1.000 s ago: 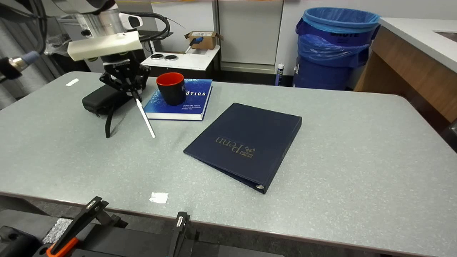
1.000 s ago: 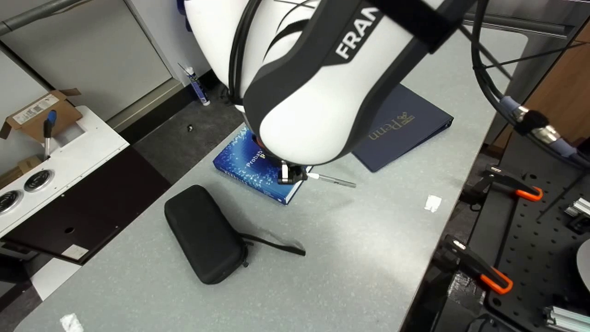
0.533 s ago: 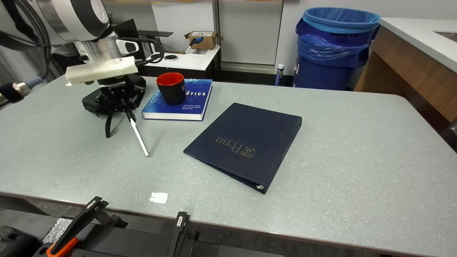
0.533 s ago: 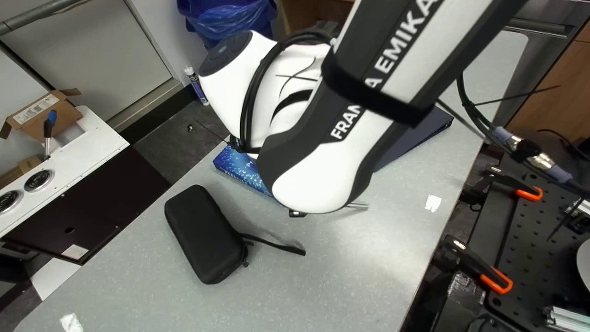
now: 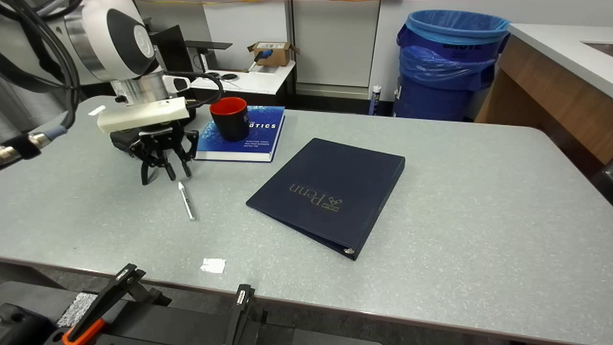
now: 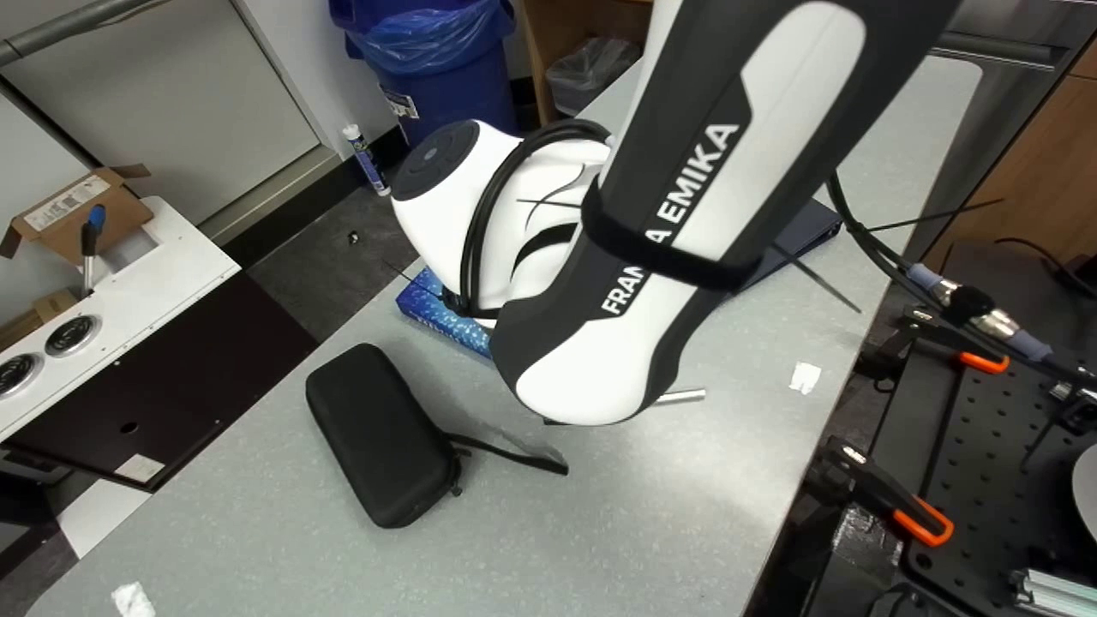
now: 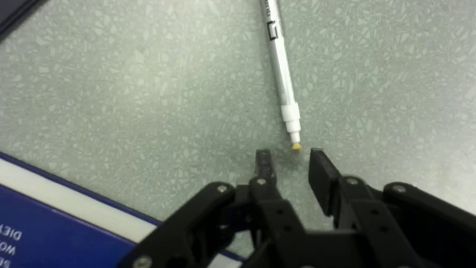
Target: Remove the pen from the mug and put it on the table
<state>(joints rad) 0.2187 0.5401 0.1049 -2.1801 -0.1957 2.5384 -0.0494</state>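
The pen (image 5: 187, 201), thin and silver-white with a white tip end, lies on the grey speckled table (image 5: 455, 215). In the wrist view the pen (image 7: 281, 70) runs up from the gap between my fingertips, touching neither finger. My gripper (image 5: 180, 176) points down just behind the pen's tip end, low over the table. In the wrist view its fingers (image 7: 291, 152) are apart with nothing between them. The dark mug (image 5: 232, 127) with red inside stands upright on a blue book. In an exterior view the arm hides the mug, most of the gripper and part of the pen (image 6: 683, 396).
The blue book (image 5: 261, 139) lies right of my gripper. A black case (image 6: 377, 437) with a strap lies behind and left of it. A dark blue folder (image 5: 330, 191) lies mid-table. Clamps (image 5: 242, 306) sit at the front edge. A blue bin (image 5: 431, 96) stands beyond the table.
A second ago my gripper held the pen tilted above the table. It has come lower and towards the front edge, and its fingers have opened. The pen now lies on the table.
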